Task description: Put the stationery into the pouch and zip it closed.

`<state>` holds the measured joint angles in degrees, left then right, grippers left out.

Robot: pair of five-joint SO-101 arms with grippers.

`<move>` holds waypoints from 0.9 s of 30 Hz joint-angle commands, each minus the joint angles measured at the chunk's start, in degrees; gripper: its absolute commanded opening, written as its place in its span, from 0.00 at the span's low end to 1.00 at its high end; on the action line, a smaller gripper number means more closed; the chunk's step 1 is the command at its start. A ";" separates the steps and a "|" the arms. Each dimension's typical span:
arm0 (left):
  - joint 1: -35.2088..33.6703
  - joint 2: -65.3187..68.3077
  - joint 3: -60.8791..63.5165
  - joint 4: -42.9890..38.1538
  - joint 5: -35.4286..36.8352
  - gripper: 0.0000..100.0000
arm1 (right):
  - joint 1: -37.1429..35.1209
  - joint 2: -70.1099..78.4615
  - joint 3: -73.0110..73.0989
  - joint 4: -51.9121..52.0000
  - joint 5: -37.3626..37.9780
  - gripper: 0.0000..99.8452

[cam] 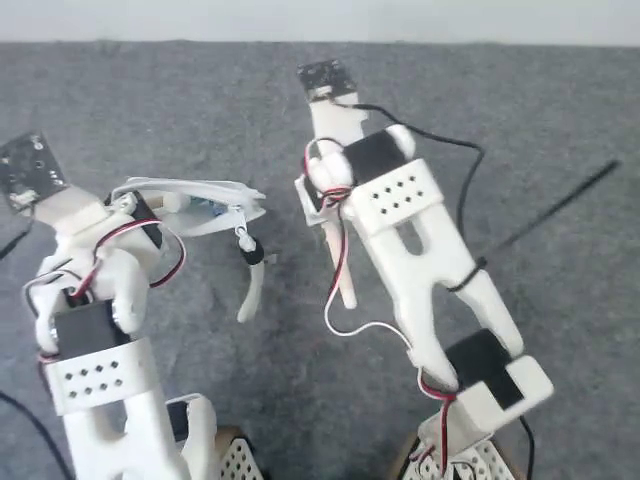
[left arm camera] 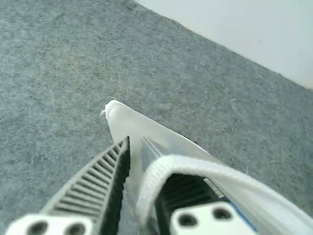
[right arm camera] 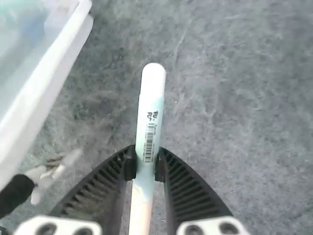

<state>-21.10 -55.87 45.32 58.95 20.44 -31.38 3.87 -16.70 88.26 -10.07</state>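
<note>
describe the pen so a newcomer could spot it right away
On the grey carpeted table, find the right arm. Its jaws are shut on the pen, a slim white stick with a barcode label, unlike the wide translucent pouch nearby.

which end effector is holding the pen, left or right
The right end effector, shut on the white pen. The left end effector holds the clear pouch instead.

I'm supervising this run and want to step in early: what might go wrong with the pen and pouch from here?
The right pincer clamps the pen with a long end jutting past its tips, so it may pivot or slip if it bumps the pouch. The left pincer holds the pouch by one edge, so its mouth may sag shut.
</note>
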 commanded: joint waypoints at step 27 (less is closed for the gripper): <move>3.60 -0.70 -1.01 -0.79 -2.20 0.03 | -3.21 -66.59 79.91 -80.40 0.53 0.01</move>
<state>-17.93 -55.87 45.23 58.95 18.77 -32.70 -56.26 56.88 21.19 -10.07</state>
